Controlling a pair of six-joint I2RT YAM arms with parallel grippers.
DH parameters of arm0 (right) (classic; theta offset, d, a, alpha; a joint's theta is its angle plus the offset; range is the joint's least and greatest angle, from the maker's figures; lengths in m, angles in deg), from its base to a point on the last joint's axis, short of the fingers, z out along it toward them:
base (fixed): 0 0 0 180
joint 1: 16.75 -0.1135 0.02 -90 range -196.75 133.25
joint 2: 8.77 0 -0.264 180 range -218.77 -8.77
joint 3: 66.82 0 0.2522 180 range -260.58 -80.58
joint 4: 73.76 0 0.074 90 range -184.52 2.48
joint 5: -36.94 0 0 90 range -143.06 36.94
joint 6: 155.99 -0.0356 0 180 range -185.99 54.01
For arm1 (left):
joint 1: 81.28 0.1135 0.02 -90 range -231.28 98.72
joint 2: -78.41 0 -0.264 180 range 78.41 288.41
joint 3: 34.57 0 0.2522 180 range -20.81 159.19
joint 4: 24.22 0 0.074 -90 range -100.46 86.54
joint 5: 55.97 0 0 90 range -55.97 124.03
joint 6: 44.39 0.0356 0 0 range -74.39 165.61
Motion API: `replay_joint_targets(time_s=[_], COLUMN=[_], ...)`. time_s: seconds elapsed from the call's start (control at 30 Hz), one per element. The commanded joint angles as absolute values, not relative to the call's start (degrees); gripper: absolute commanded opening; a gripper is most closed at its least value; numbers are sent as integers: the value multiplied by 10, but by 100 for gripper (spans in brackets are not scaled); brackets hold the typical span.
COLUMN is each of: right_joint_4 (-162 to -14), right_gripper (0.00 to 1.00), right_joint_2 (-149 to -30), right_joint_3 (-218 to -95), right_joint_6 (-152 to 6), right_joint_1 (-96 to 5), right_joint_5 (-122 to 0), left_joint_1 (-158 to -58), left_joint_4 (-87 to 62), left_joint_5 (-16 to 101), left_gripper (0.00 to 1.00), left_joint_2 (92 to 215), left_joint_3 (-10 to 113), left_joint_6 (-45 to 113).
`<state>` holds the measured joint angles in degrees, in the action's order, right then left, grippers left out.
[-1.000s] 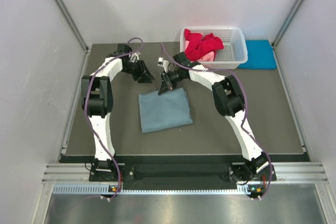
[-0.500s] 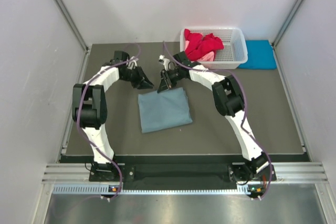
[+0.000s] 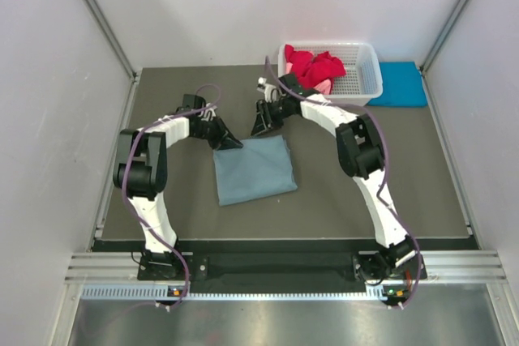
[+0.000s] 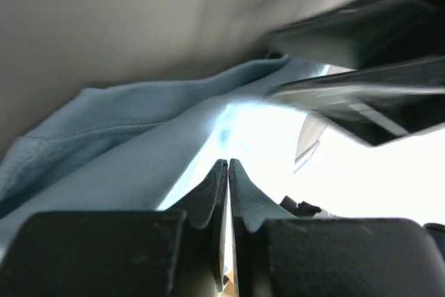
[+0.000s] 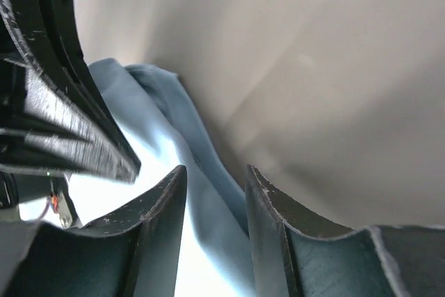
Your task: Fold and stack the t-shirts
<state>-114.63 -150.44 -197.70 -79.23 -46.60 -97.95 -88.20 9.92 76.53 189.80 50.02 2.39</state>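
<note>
The left gripper [image 4: 227, 163] is seen clenched, with the grey-blue t-shirt [image 4: 125, 172] just ahead of its tips. The right gripper [image 5: 214, 177] is seen released, the same shirt ahead.

The top view looks down from above and behind the robot, far enough to hold the whole table [image 3: 389, 176]. Each wrist view looks forward along its own fingers, very near the cloth. Just beyond the tips of the left gripper [image 4: 227, 163] and of the right gripper [image 5: 215, 170] lies the same far edge of the grey-blue t-shirt [image 3: 253, 169], which all 3 views share.
</note>
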Motion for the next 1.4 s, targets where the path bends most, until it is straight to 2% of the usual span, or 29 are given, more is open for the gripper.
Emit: replay_joint_targets(time_s=[0.0,0.1,0.23,0.27,0.3,0.33,0.4,0.5,0.57,0.7,0.87,1.07,1.27,1.37], right_joint_4=[-1203,-1214,-1150,-1126,-1107,-1096,-1072,-992,-959,-791,-723,-760,-963,-1035], right_gripper=[40,40,39,35,23,17,10,4,3,1,0,1,2,3], right_joint_2=[-1398,-1351,-1287,-1283,-1279,-1281,-1280,-1270,-1277,-1295,-1347,-1324,-1225,-1186], right_joint_3=[-2001,-1964,-1854,-1829,-1805,-1774,-1746,-1676,-1640,-1586,-1574,-1547,-1602,-1620], right_joint_6=[-792,-798,-821,-851,-868,-879,-888,-916,-943,-995,-1041,-1039,-917,-906], right_joint_1=[-442,-446,-458,-458,-458,-458,-460,-458,-446,-424,-396,-371,-392,-414], right_joint_5=[-926,-928,-947,-966,-985,-997,-1022,-1028,-1035,-1032,-1009,-971,-941,-952], left_joint_1=[-875,-872,-859,-857,-854,-852,-847,-844,-841,-836,-830,-827,-832,-837], left_joint_4=[79,94,108,111,112,114,120,130,130,133,133,166,227,227], left_joint_5=[755,751,746,743,743,743,743,738,738,727,691,637,650,674], left_gripper=[8,7,7,7,7,7,7,6,6,6,6,5,17,19], left_joint_2=[1888,1891,1886,1885,1884,1883,1883,1884,1885,1892,1921,1921,1826,1769], left_joint_3=[507,510,501,498,496,496,497,495,491,485,496,525,564,542], left_joint_6=[35,54,66,68,72,73,81,89,91,111,140,192,192,162])
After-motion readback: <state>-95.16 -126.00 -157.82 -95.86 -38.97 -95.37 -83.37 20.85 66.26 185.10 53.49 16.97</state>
